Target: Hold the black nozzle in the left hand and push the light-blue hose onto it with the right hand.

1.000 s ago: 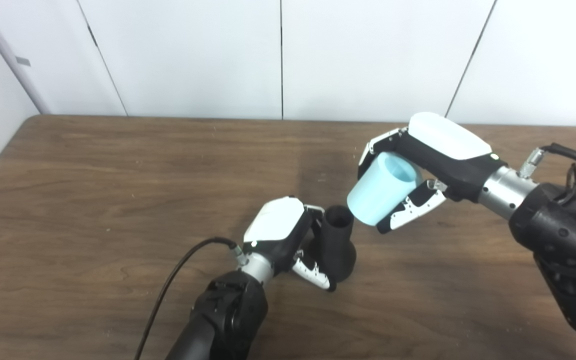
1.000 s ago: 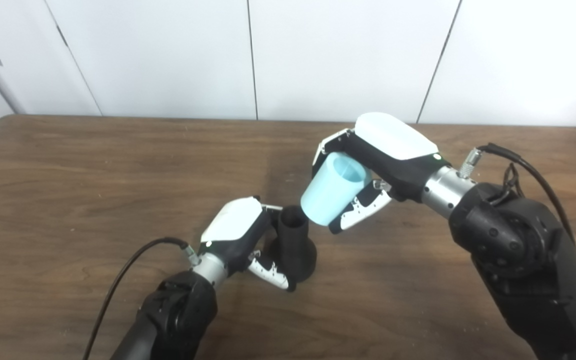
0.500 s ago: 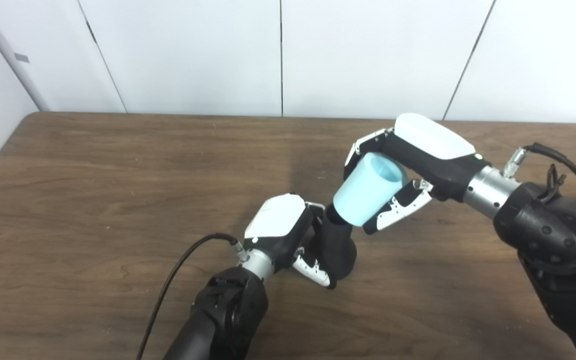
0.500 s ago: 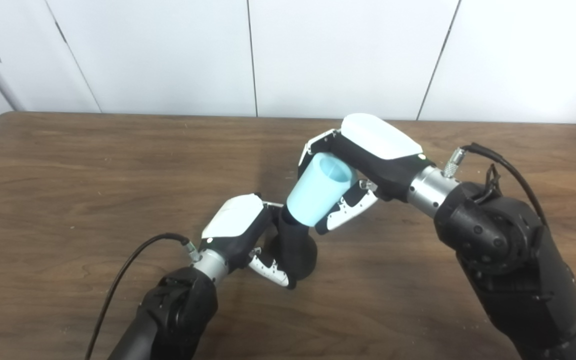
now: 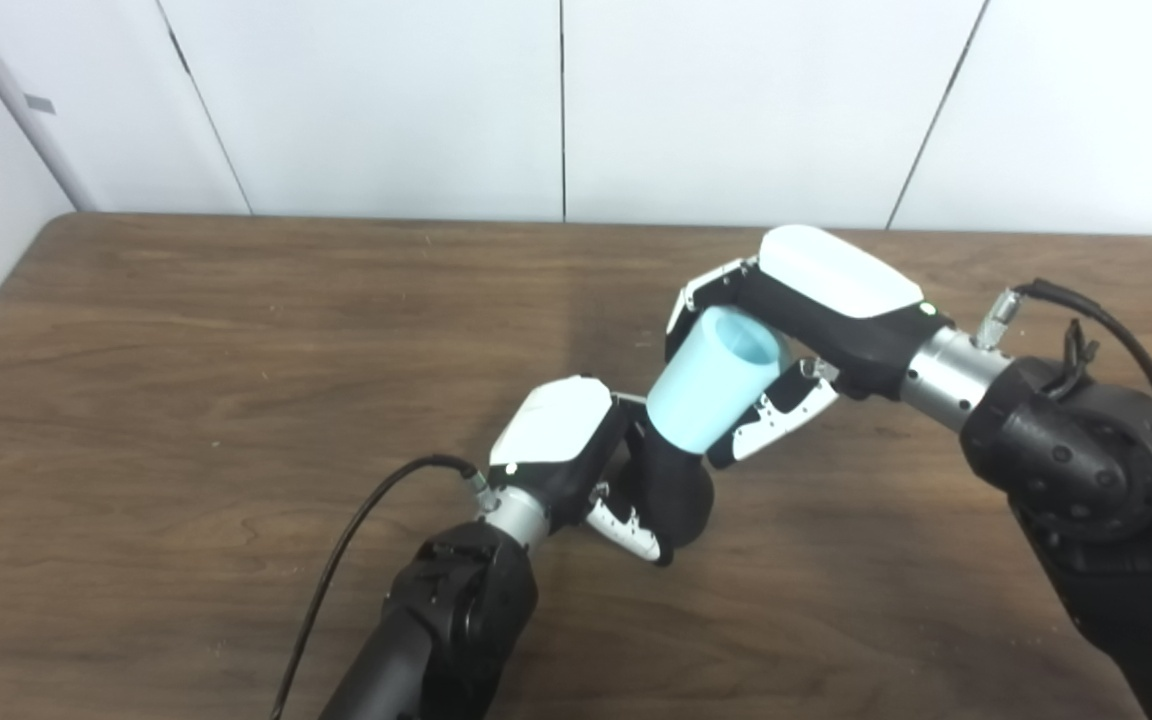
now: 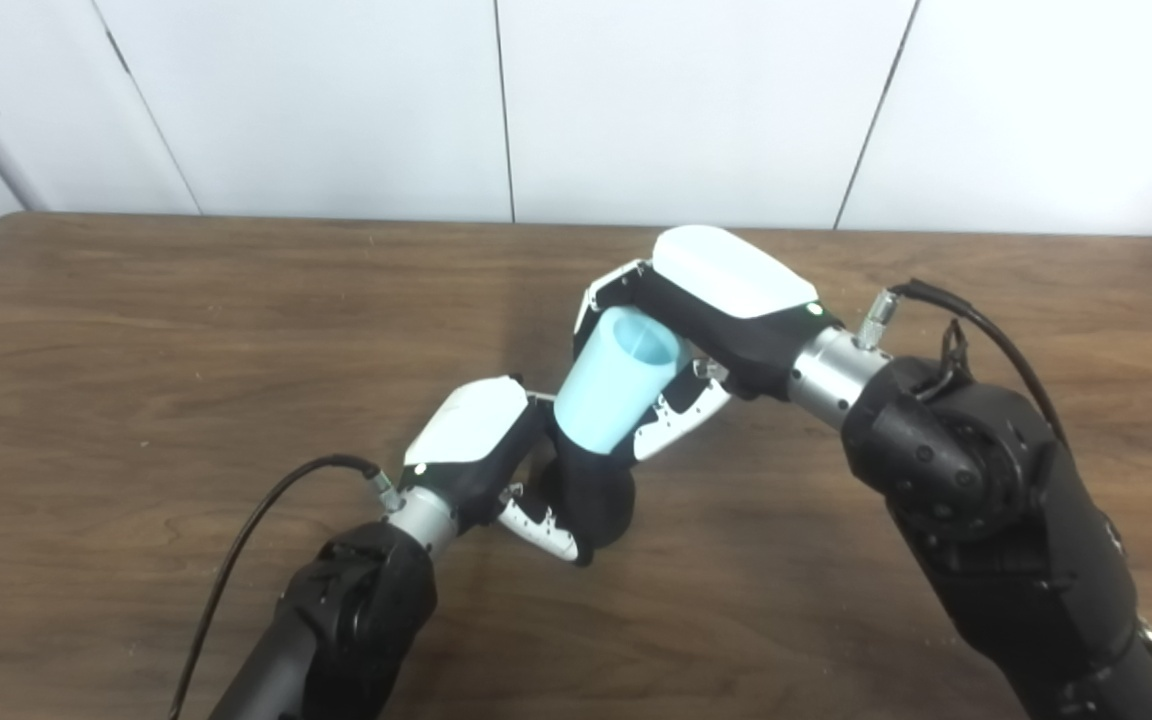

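The black nozzle stands near the table's middle with its wide base on the wood, and my left hand is shut on it from the left. A light-blue hose piece, shaped like a short tapered tube, sits tilted over the nozzle's narrow top, which it hides. My right hand is shut on that hose from the upper right, fingers wrapped over its far side and thumb beneath. In the right eye view the hose covers the upper part of the nozzle.
The brown wooden table runs to a white panelled wall at the back. A black cable loops off my left wrist over the table, and another cable arcs from my right wrist.
My right hand has carried the light-blue hose down and to the left, from beside the nozzle's top to over it. The left hand and nozzle stayed in place; the camera tilted slightly.
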`<state>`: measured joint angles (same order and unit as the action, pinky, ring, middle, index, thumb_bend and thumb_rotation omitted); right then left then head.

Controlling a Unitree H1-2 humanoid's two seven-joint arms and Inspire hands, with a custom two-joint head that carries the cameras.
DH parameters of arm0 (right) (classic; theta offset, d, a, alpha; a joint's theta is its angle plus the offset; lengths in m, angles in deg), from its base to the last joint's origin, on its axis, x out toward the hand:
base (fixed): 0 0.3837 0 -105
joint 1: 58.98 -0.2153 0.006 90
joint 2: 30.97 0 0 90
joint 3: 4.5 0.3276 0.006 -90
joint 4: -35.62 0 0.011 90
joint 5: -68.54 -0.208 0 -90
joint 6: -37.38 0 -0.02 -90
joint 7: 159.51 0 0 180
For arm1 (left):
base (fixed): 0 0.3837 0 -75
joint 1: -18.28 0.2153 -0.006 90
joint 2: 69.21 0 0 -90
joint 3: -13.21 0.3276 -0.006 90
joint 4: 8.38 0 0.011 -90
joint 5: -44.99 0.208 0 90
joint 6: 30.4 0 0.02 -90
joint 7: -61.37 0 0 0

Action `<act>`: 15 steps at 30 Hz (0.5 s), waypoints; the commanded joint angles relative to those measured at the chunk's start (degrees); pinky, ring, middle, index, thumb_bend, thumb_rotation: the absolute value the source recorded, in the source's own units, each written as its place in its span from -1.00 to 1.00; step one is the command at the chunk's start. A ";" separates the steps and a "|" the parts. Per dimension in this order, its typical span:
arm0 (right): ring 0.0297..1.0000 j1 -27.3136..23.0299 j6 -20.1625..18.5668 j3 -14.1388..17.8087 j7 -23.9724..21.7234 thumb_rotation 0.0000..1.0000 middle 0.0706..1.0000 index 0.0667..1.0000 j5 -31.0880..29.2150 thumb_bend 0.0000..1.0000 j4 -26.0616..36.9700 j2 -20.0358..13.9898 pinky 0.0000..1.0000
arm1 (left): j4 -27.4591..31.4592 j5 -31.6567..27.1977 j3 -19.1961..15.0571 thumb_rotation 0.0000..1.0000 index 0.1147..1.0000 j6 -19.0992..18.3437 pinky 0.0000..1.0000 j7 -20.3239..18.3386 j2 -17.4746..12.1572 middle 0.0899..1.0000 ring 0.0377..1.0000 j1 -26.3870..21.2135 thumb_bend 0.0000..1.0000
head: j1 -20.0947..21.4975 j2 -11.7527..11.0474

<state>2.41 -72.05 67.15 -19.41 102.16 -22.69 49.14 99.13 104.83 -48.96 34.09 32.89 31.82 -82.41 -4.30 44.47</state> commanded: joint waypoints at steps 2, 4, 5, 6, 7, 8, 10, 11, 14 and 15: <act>-0.17 -2.18 2.86 -0.30 1.24 -1.00 -0.08 -0.04 0.85 0.00 0.66 0.35 -0.38 | -2.49 -0.06 1.17 -1.00 -0.17 -1.25 1.00 -5.73 -0.52 -0.11 0.63 2.30 0.05 | -0.14 0.20; -0.17 -1.87 3.79 -0.59 1.37 -1.00 -0.08 -0.04 1.18 0.00 0.13 0.36 -0.38 | -2.32 0.01 1.08 -1.00 -0.17 -1.24 1.00 -5.89 -0.50 -0.11 0.64 2.40 0.05 | -0.14 0.20; -0.17 -1.75 4.14 -0.67 1.39 -1.00 -0.07 -0.04 1.35 0.00 0.00 0.42 -0.38 | -2.22 0.01 1.03 -1.00 -0.17 -1.22 1.00 -5.96 -0.55 -0.11 0.64 2.45 0.05 | -0.15 0.24; -0.17 -1.65 4.46 -0.76 1.46 -1.00 -0.07 -0.04 1.52 -0.01 -0.17 0.48 -0.38 | -2.15 -0.04 0.98 -1.00 -0.17 -1.21 1.00 -6.00 -0.62 -0.11 0.65 2.47 0.05 | -0.14 0.29; -0.17 -1.58 4.71 -0.84 1.53 -1.00 -0.07 -0.04 1.68 -0.01 -0.35 0.54 -0.38 | -2.12 -0.12 0.96 -1.00 -0.17 -1.24 1.00 -6.00 -0.69 -0.11 0.65 2.49 0.05 | -0.02 0.37; -0.17 -1.54 4.89 -0.90 1.56 -1.00 -0.06 -0.04 1.83 -0.01 -0.50 0.60 -0.38 | -2.09 -0.17 0.95 -1.00 -0.22 -1.26 1.00 -5.99 -0.73 -0.06 0.66 2.51 0.04 | 0.09 0.37; -0.17 -1.57 5.22 -0.97 1.52 -1.00 -0.06 -0.03 2.08 -0.01 -0.83 0.76 -0.38 | -2.16 -0.22 0.98 -1.00 -0.25 -1.28 1.00 -5.94 -0.73 -0.02 0.66 2.49 0.03 | 0.13 0.49; -0.17 -1.62 5.34 -1.01 1.46 -1.00 -0.05 -0.03 2.21 -0.01 -0.94 0.88 -0.38 | -2.19 -0.24 0.97 -1.00 -0.26 -1.28 1.00 -5.93 -0.72 -0.01 0.65 2.48 0.03 | 0.15 0.52; -0.17 -2.01 5.68 -1.29 1.24 -1.00 -0.05 -0.03 2.66 -0.01 -1.08 1.33 -0.38 | -2.18 -0.17 1.00 -1.00 -0.26 -1.29 1.00 -5.99 -0.58 -0.01 0.61 2.43 0.03 | 0.07 0.56; -0.17 -2.10 5.74 -1.35 1.18 -1.00 -0.05 -0.03 2.75 -0.01 -1.09 1.42 -0.38 | -2.17 -0.16 1.00 -1.00 -0.26 -1.29 1.00 -6.00 -0.56 0.00 0.60 2.43 0.03 | 0.07 0.56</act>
<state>2.40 -67.74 65.90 -18.88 104.48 -24.35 49.99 99.51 105.10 -49.27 34.05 31.80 31.86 -82.39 -4.22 45.00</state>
